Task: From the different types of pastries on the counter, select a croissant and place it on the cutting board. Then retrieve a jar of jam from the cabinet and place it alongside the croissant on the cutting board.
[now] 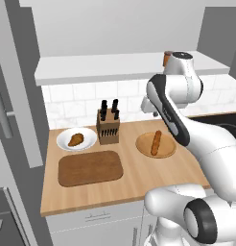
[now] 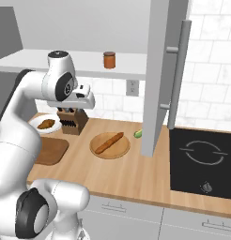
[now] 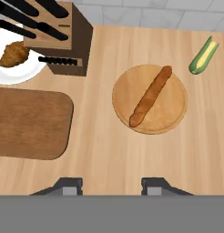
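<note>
brown cutting board (image 1: 90,168) is bare; croissant (image 1: 76,140) sits on its white plate (image 1: 89,142), jar of jam (image 2: 109,60) up high, gripper (image 3: 111,187) open and empty.

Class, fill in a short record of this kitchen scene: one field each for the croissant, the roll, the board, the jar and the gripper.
croissant: on a white plate, left of the knife block; point
roll: lies across the round wooden plate; point
board: bare, in front of the white plate; point
jar: on the ledge above the backsplash, lid on; point
gripper: above the counter, holds nothing; point
</note>
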